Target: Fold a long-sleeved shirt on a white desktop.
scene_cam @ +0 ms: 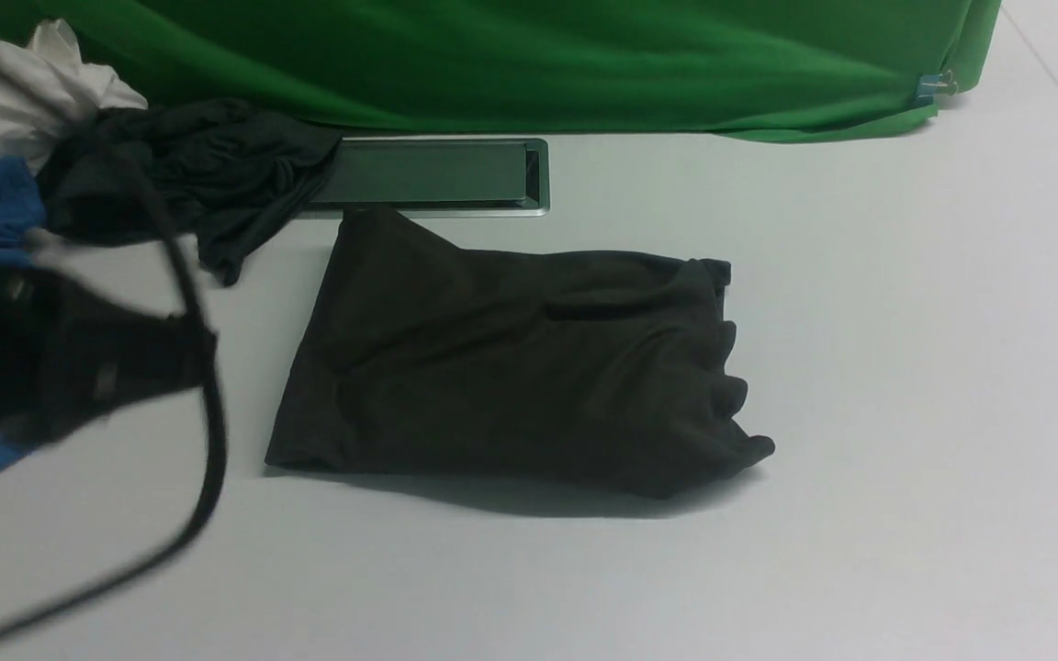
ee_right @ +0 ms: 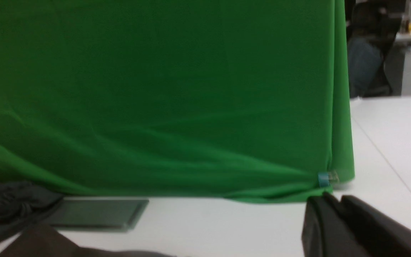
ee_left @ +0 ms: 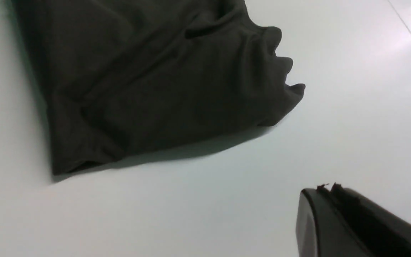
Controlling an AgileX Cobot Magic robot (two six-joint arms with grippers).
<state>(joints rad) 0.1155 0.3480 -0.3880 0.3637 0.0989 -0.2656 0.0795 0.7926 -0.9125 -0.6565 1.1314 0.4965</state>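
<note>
Very dark brownish-black thin knit long-sleeved shirt (scene_cam: 511,358) is lying folded into a compact rectangle mid white matte bench (scene_cam: 906,386), just in front of the silver-framed hatch (scene_cam: 433,174), so both pincers, left (ee_left: 328,189) and right (ee_right: 330,201), are sitting clenched empty, clear of it.

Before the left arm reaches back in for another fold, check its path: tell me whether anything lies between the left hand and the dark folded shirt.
Nothing visible does. In the left wrist view only bare smooth white desktop separates the shut left hand from the very dark brownish-black knit long-sleeved shirt. The pile of other garments sits apart, at the table's far left.
</note>
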